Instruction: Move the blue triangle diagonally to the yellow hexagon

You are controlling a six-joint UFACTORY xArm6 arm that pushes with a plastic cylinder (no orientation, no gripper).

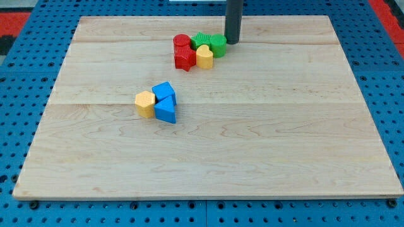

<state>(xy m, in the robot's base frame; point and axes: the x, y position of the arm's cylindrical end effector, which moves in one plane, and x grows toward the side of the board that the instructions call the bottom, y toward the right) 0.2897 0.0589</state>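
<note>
The blue triangle lies left of the board's middle, touching the yellow hexagon on its left and a blue cube just above it. My tip is near the view's top, just right of a green block, far up and right of the blue triangle.
A cluster sits at the top middle: a red cylinder, a red star-like block, a yellow heart-like block, and a second green block. The wooden board lies on a blue pegboard.
</note>
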